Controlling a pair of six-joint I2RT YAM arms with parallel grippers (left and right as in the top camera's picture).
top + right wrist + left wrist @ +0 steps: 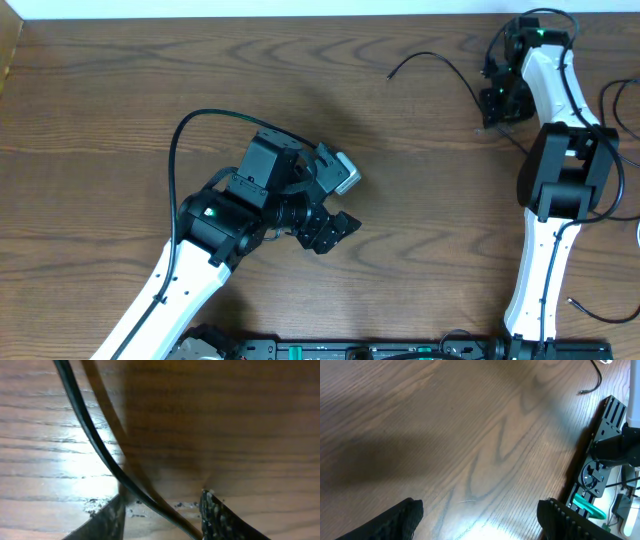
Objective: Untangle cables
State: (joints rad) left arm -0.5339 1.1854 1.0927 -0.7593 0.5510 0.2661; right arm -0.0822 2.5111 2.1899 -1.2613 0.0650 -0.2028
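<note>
A thin black cable point(432, 60) lies on the wooden table at the back right, its free end toward the middle. It runs to my right gripper point(497, 108). In the right wrist view that cable point(95, 445) passes diagonally between the two fingers of the right gripper point(162, 515), which are apart around it, low over the table. My left gripper point(335, 228) is open and empty above bare wood mid-table; it also shows in the left wrist view point(480, 520). Another black cable end point(590, 312) lies at the front right and shows in the left wrist view point(596, 380). No white cable is clearly seen.
A black mounting rail point(400, 350) runs along the table's front edge and shows in the left wrist view point(600, 450). More thin cable loops point(612, 100) lie at the right edge beside the right arm.
</note>
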